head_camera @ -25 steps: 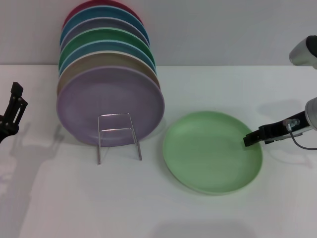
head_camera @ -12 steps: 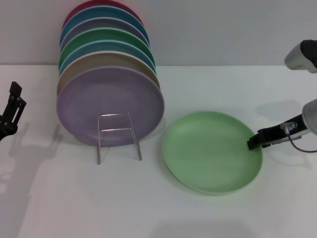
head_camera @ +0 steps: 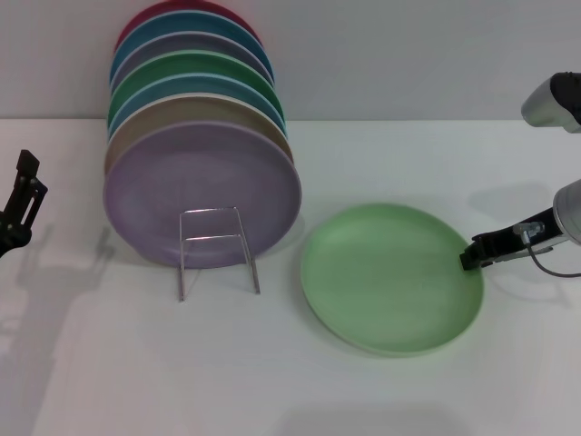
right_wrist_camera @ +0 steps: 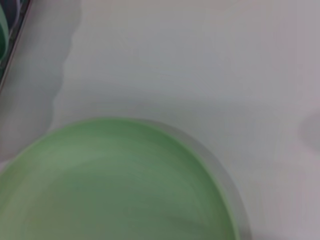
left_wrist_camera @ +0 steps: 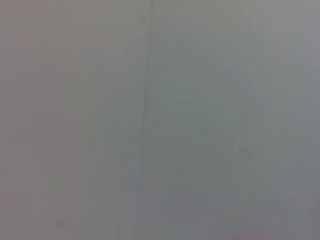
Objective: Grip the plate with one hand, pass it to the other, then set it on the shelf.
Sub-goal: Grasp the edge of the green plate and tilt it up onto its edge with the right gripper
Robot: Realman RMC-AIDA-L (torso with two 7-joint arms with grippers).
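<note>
The light mint-green plate [head_camera: 390, 277] lies flat on the white table to the right of the shelf. It fills the lower part of the right wrist view [right_wrist_camera: 115, 185]. The shelf [head_camera: 216, 247] is a thin silver wire rack with a small looped front, holding several upright plates. My right gripper [head_camera: 470, 257] is low at the plate's right rim, its dark tip at the edge. My left gripper [head_camera: 23, 195] is parked at the far left edge, away from everything. The left wrist view shows only blank grey.
A lilac plate [head_camera: 201, 191] stands at the front of the rack, with beige, blue, dark green and red plates behind it. A grey wall runs along the back of the table [head_camera: 272, 381].
My right gripper has closed further at the plate's right rim. The plate has shifted slightly right. The left arm has not moved.
</note>
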